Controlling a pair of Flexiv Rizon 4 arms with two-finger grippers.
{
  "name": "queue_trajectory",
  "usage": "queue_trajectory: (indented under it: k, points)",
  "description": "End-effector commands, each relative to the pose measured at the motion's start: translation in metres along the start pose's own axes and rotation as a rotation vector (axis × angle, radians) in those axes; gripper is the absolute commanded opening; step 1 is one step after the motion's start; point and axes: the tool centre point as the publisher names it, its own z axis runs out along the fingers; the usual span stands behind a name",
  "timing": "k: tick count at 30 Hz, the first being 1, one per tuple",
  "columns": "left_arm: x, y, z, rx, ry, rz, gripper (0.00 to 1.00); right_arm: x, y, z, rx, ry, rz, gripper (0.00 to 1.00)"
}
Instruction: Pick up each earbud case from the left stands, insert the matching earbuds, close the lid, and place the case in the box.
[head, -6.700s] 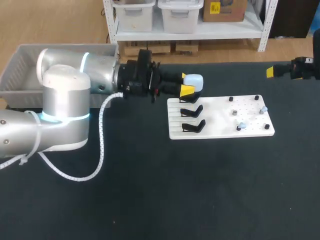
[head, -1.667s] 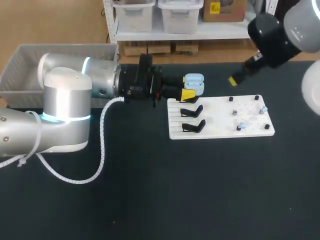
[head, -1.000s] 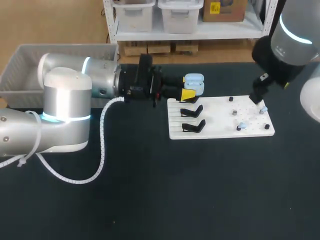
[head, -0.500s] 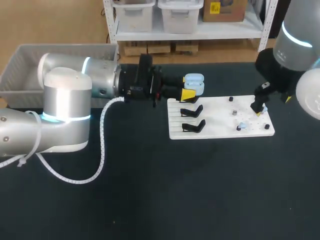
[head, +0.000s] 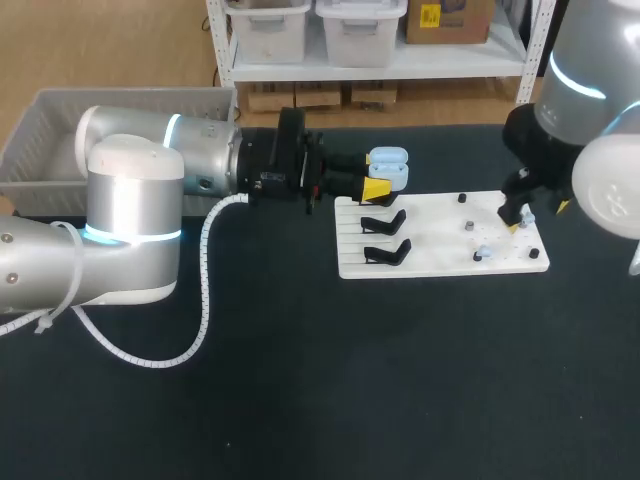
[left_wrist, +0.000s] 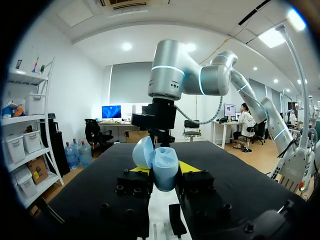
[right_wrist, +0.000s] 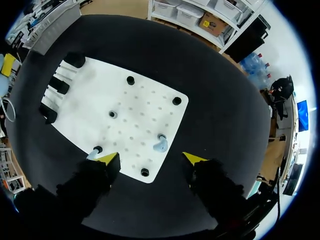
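My left gripper (head: 378, 178) is shut on a light blue earbud case (head: 388, 167), lid open, held just off the far left corner of the white board (head: 440, 240). In the left wrist view the case (left_wrist: 165, 169) sits between the yellow tips with its lid (left_wrist: 143, 152) tipped up. My right gripper (head: 516, 219) hangs open, low over the board's right end. In the right wrist view a pale blue earbud (right_wrist: 160, 146) lies on the board (right_wrist: 125, 107) between its fingers, untouched. A second earbud (right_wrist: 92, 154) lies beside one finger.
Three empty black stands (head: 384, 222) (head: 387, 252) remain on the board's left side. Small black pegs (right_wrist: 130, 80) (right_wrist: 176, 100) stick up from the board. A grey bin (head: 40, 110) sits at the table's far left behind my left arm.
My right arm has come down over the board's right end, and its fingers have begun to narrow. The left arm and the case have not moved.
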Motion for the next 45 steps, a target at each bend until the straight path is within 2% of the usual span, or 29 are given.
queue_trajectory:
  k: [1, 3, 5, 7, 8, 33, 36, 45]
  points:
    - [0.001, -0.001, 0.000, -0.004, -0.003, 0.003, 0.00, 0.001, -0.001, 0.005, 0.003, -0.008, 0.008, 0.73]
    - [0.001, -0.001, 0.000, -0.004, -0.003, 0.003, 0.00, 0.001, -0.001, 0.007, 0.002, -0.009, 0.010, 0.65]
    - [0.001, -0.001, 0.000, -0.004, -0.003, 0.003, 0.00, 0.000, -0.001, 0.008, 0.001, -0.011, 0.010, 0.62]
    - [0.001, -0.001, 0.000, -0.004, -0.003, 0.003, 0.00, -0.001, 0.000, 0.009, 0.001, -0.012, 0.007, 0.51]
    - [0.001, -0.001, 0.000, -0.004, -0.003, 0.003, 0.00, -0.001, 0.001, 0.010, 0.002, -0.013, 0.006, 0.49]
    - [0.001, -0.001, 0.000, -0.004, -0.003, 0.003, 0.00, -0.009, -0.003, 0.021, 0.062, -0.045, 0.004, 0.40]
    - [0.001, -0.001, 0.000, -0.004, -0.003, 0.003, 0.00, -0.009, -0.004, 0.022, 0.072, -0.052, 0.009, 0.36]
    - [0.001, -0.001, 0.000, -0.004, -0.003, 0.003, 0.00, -0.010, -0.006, 0.024, 0.099, -0.062, 0.017, 0.37]
